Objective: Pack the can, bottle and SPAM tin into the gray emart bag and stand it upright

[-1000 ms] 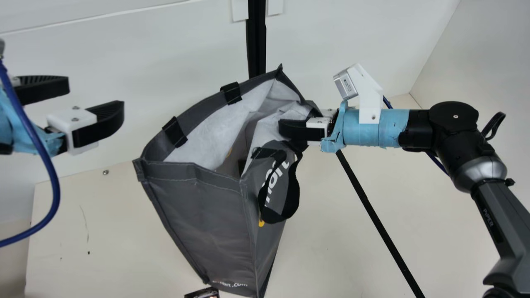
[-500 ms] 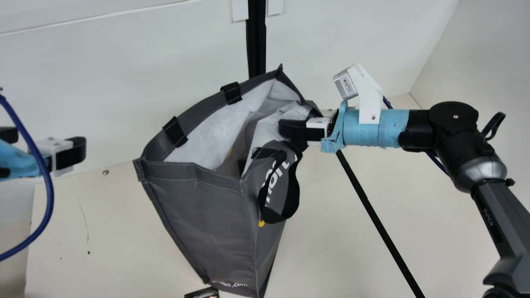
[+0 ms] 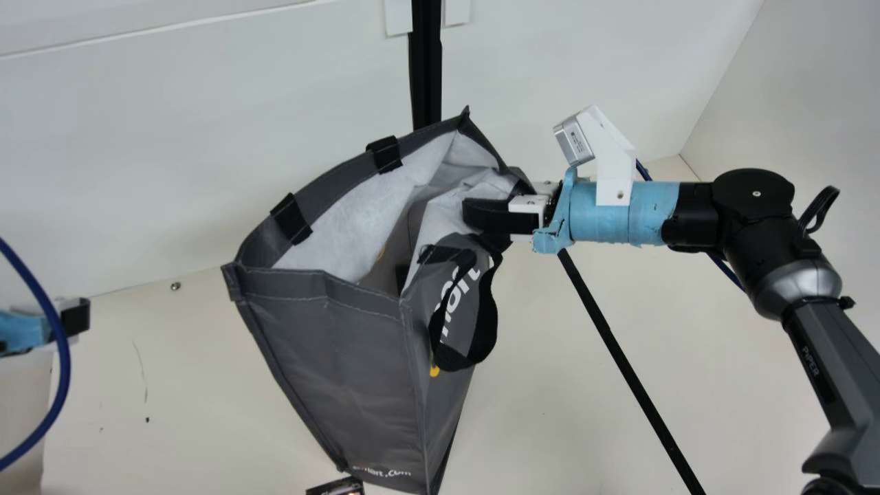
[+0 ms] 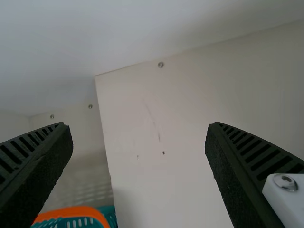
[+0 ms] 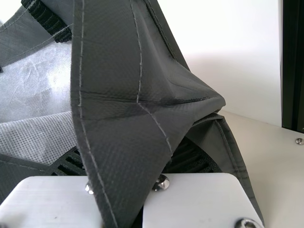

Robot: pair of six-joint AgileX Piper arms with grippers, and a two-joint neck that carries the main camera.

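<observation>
Insp. note: your R gripper (image 3: 489,216) is clamped on the bag's (image 3: 330,371) side rim; bag at approx. ctr. of main view, mouth open. Your L gripper (image 3: 74,317) is at the L edge, fingers apart per L wrist view. Dark obj. (image 3: 335,487) near bag's base, ID unclear.

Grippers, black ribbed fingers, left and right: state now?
Left gripper: open, nothing between its fingers.
Right gripper: closed on the gray, white-lined fabric emart bag, near its rim.
</observation>
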